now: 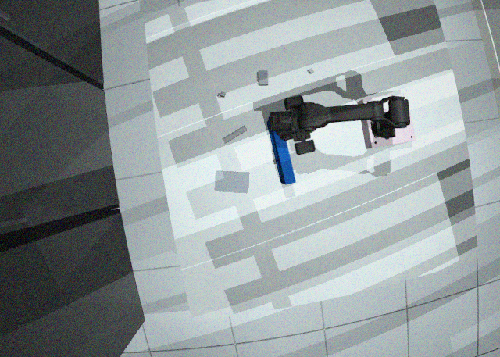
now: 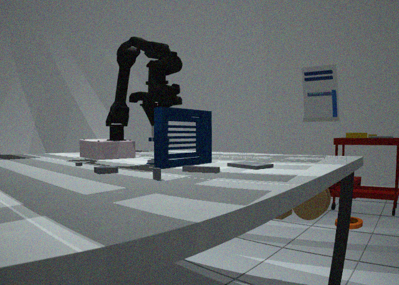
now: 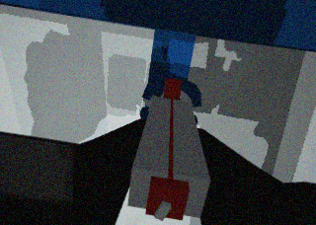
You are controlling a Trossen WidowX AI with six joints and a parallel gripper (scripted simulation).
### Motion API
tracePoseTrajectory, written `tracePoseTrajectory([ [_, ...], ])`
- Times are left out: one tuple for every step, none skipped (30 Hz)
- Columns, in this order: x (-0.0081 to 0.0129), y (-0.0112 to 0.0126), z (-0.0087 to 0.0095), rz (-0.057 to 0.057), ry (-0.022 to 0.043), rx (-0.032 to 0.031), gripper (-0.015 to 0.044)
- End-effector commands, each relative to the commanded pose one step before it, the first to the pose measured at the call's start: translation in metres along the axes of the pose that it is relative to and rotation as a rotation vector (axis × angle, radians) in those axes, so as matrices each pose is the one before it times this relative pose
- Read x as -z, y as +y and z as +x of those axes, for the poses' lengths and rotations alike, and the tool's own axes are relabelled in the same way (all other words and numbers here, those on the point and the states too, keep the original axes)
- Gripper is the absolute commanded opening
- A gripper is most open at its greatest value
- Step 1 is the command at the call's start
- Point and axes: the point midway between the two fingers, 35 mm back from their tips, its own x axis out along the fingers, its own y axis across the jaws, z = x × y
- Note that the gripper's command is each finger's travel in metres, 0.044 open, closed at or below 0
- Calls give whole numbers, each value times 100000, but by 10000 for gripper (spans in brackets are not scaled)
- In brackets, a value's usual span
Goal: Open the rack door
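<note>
The blue rack frame (image 1: 284, 159) (image 2: 203, 136) stands upright on the table, with horizontal slats across its window. Its door does not stand out from the frame, and its edges are hard to make out. The grey handle (image 3: 157, 151) (image 2: 152, 131) stands upright on the side facing the arm's base, with red blocks and a red line along it. My gripper (image 3: 169, 131) (image 2: 153, 124) points down with one black finger on each side of the handle, and is shut on it. In the top view the arm hides the fingertips and handle.
Beyond the rack from the arm lie a flat grey plate (image 1: 232, 181) (image 2: 250, 164), a grey bar (image 1: 234, 133) (image 2: 201, 169), a grey block (image 1: 262, 77) (image 2: 106, 169) and small pieces (image 1: 221, 94) (image 1: 310, 70). The arm stands on a pink base (image 1: 399, 137) (image 2: 108, 149).
</note>
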Motion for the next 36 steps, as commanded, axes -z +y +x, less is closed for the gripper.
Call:
tracePoseTrajectory([
  [89, 8, 151, -395, 439, 29, 81],
  [0, 0, 0, 0, 0, 0, 75],
  [0, 0, 0, 0, 0, 0, 68],
  [0, 0, 0, 0, 0, 0, 61],
  [0, 0, 0, 0, 0, 0, 55],
  [0, 0, 0, 0, 0, 0, 48],
  [0, 0, 0, 0, 0, 0, 41],
  [0, 0, 0, 0, 0, 0, 35],
  [0, 0, 0, 0, 0, 0, 28],
  [0, 0, 0, 0, 0, 0, 21],
  [0, 0, 0, 0, 0, 0, 20],
  [0, 0, 0, 0, 0, 0, 20],
  [0, 0, 0, 0, 0, 0, 20],
  [0, 0, 0, 810, 0, 0, 20],
  [0, 0, 0, 2429, 0, 0, 20],
  [0, 0, 0, 4048, 0, 0, 20],
  [0, 0, 0, 4927, 0, 0, 20],
  [0, 0, 0, 4928, 0, 0, 20],
  [0, 0, 0, 4928, 0, 0, 20],
  [0, 0, 0, 4928, 0, 0, 20],
  [0, 0, 0, 4928, 0, 0, 20],
  [0, 0, 0, 4928, 0, 0, 20],
  [0, 0, 0, 4928, 0, 0, 20],
  [0, 0, 0, 4927, 0, 0, 20],
  [0, 0, 0, 4928, 0, 0, 20],
  [0, 0, 0, 4928, 0, 0, 20],
  [0, 0, 0, 4928, 0, 0, 20],
  [0, 0, 0, 4928, 0, 0, 20],
  [0, 0, 0, 4928, 0, 0, 20],
  [0, 0, 0, 4928, 1, 0, 20],
  [0, 0, 0, 4928, 1, 0, 20],
  [0, 0, 0, 4928, 1, 0, 20],
  [0, 0, 0, 4928, 1, 1, 20],
  [0, 0, 0, 4927, 1, 1, 20],
  [0, 0, 0, 4928, 1, 1, 20],
  [0, 0, 0, 4928, 1, 1, 20],
])
